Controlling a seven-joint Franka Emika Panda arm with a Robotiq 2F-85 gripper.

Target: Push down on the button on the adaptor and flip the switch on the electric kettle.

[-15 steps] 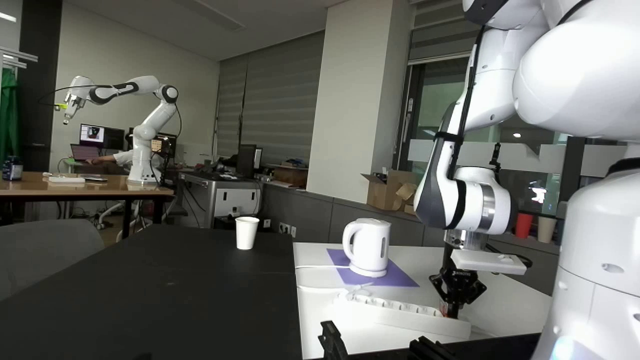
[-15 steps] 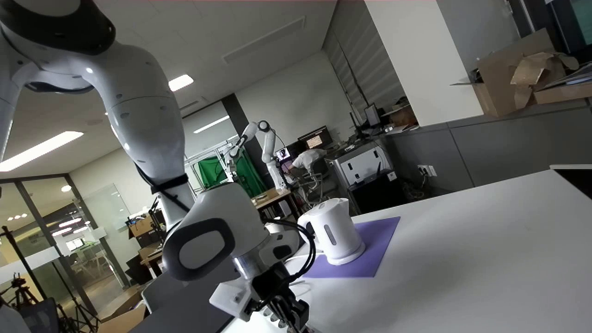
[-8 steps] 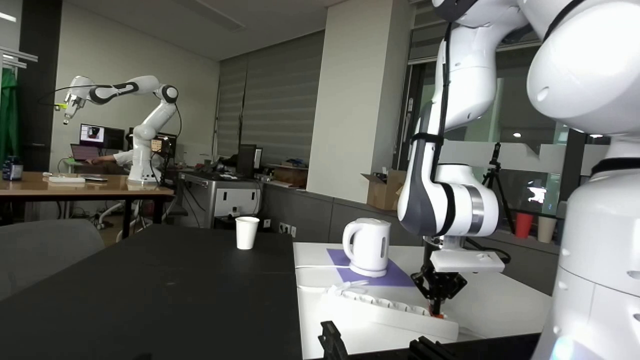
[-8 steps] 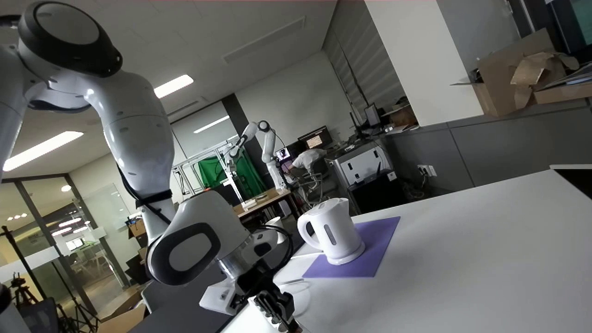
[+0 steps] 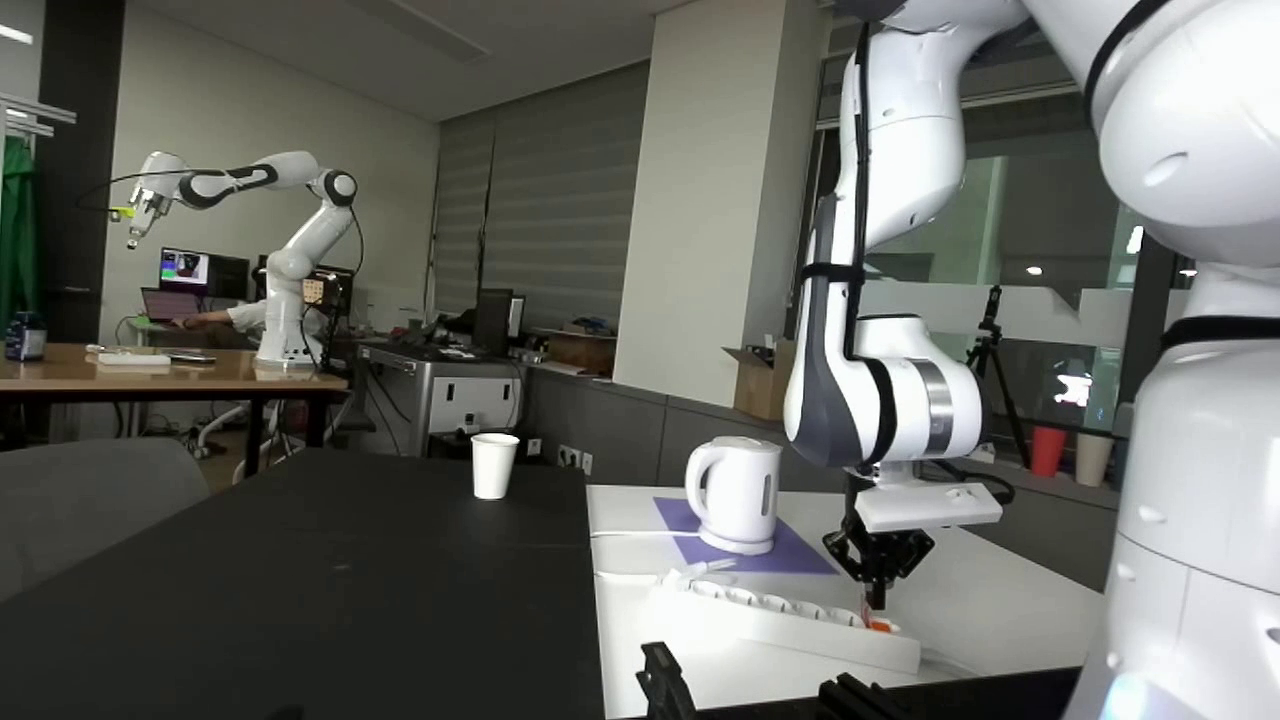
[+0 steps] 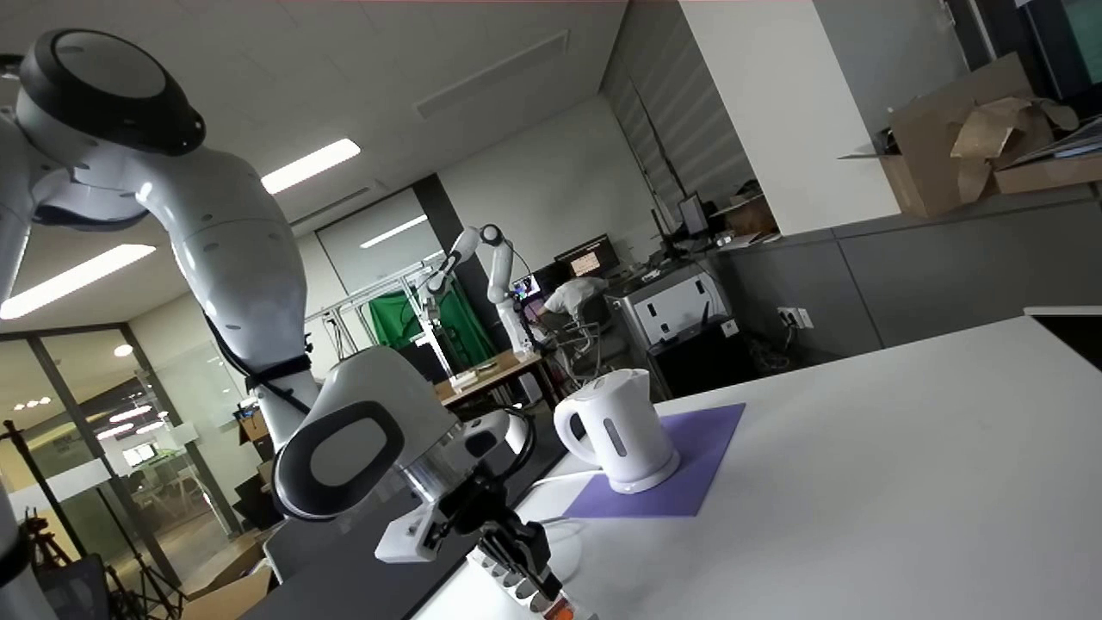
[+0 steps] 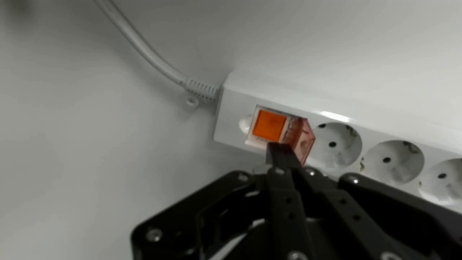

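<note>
Above the power strip [image 7: 364, 135], the fingers [image 7: 279, 159], tips together, should clear the red cover [image 7: 304, 141] and press the orange button [image 7: 269, 125] squarely.

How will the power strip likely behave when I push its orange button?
The power strip probably won't tip: it lies flat, long and low. Sideways force could slide it, since it seems simply set on the white tabletop. The thin-looking raised cover by the orange button might snap if the pincer catches it.
</note>
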